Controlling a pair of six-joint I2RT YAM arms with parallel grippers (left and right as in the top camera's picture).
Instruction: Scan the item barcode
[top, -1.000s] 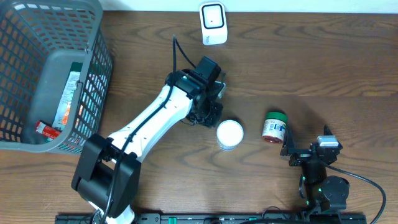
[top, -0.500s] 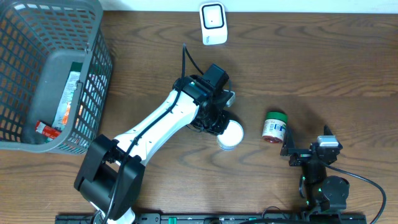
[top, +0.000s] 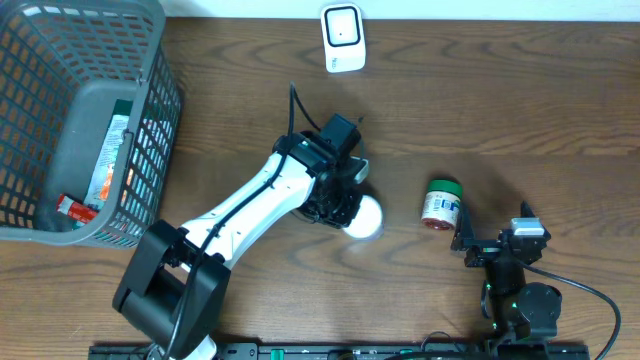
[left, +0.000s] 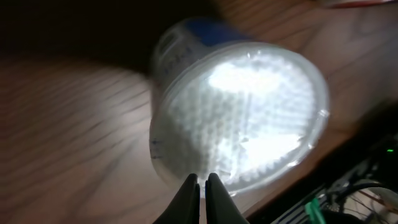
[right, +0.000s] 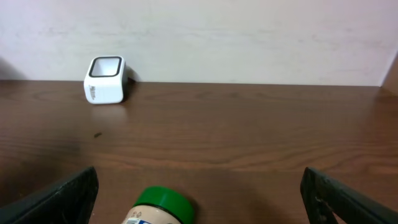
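A white round tub (top: 364, 217) with a blue-printed side stands upright on the wooden table; the left wrist view shows it blurred, its broad white face (left: 249, 112) turned to the camera. My left gripper (top: 342, 208) is shut, its fingertips (left: 203, 185) at the tub's lower rim with nothing between them. A green-capped bottle (top: 440, 203) lies on its side to the right. My right gripper (right: 199, 184) stands open just right of the bottle (right: 163, 206), its fingers wide to either side. The white scanner (top: 343, 38) stands at the table's far edge.
A grey mesh basket (top: 150, 130) holding several packets fills the left end of the table. The scanner (right: 106, 79) shows against a pale wall in the right wrist view. My right arm's base (top: 520, 300) sits at the near right edge.
My left gripper closed fully and moved toward the near edge, then came down against the white tub. The tub still stands upright. The right arm and bottle have not moved.
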